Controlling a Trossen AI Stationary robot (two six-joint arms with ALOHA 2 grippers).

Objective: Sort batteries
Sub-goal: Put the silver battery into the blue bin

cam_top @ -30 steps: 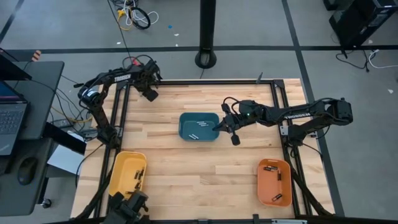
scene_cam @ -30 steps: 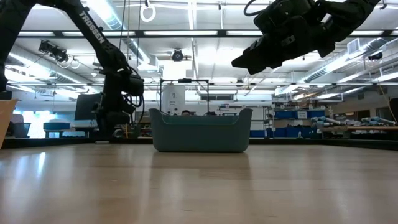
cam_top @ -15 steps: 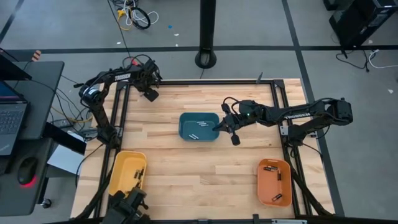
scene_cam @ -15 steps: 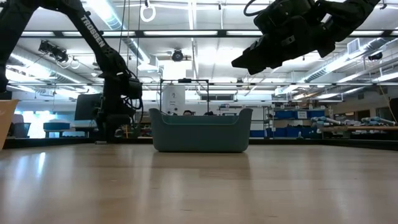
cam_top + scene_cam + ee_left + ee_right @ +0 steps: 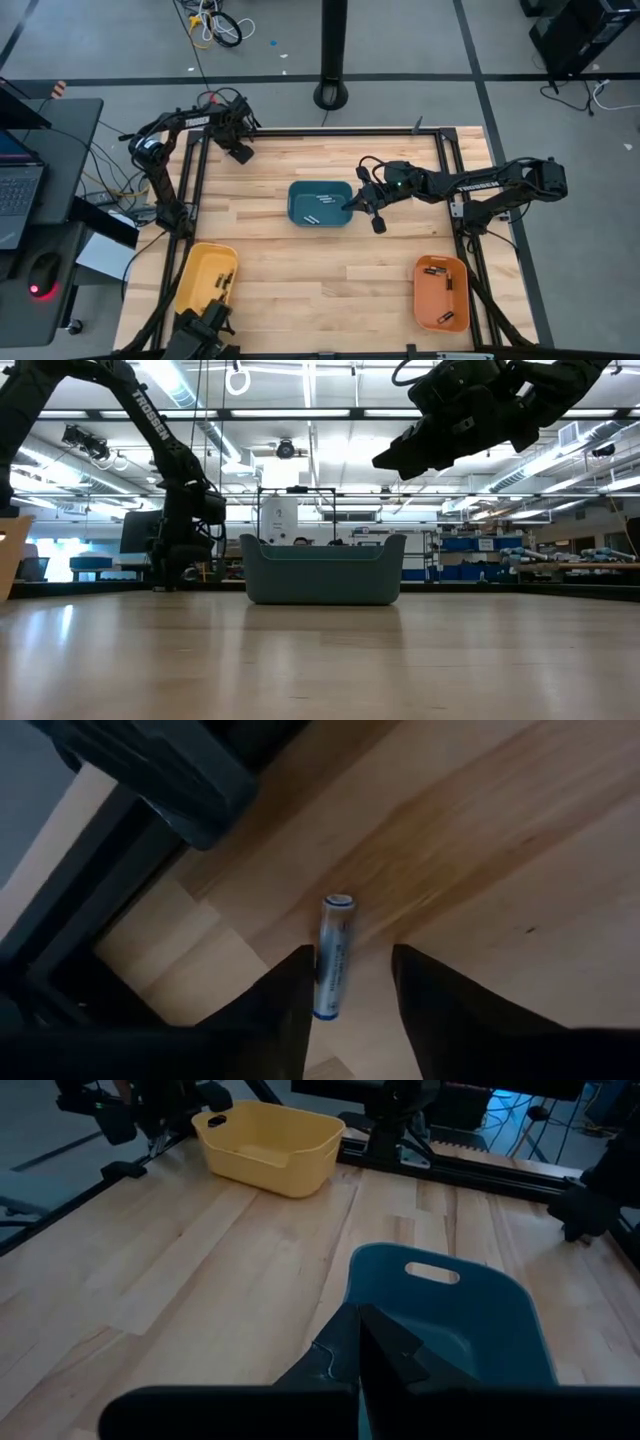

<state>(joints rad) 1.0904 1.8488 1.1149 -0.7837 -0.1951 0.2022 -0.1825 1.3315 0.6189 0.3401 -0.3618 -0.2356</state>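
High view: my left gripper (image 5: 241, 153) at table's 11 o'clock corner, fingers apart, one battery (image 5: 333, 956) on wood between them, not gripped. My right gripper (image 5: 376, 212) at centre, fingers together at teal tray (image 5: 320, 203) rim. Several cells in teal, several each in yellow tray (image 5: 205, 280) and orange tray (image 5: 441, 292).

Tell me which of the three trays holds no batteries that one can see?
None is empty: the teal tray shows several batteries, the yellow tray and the orange tray several each.
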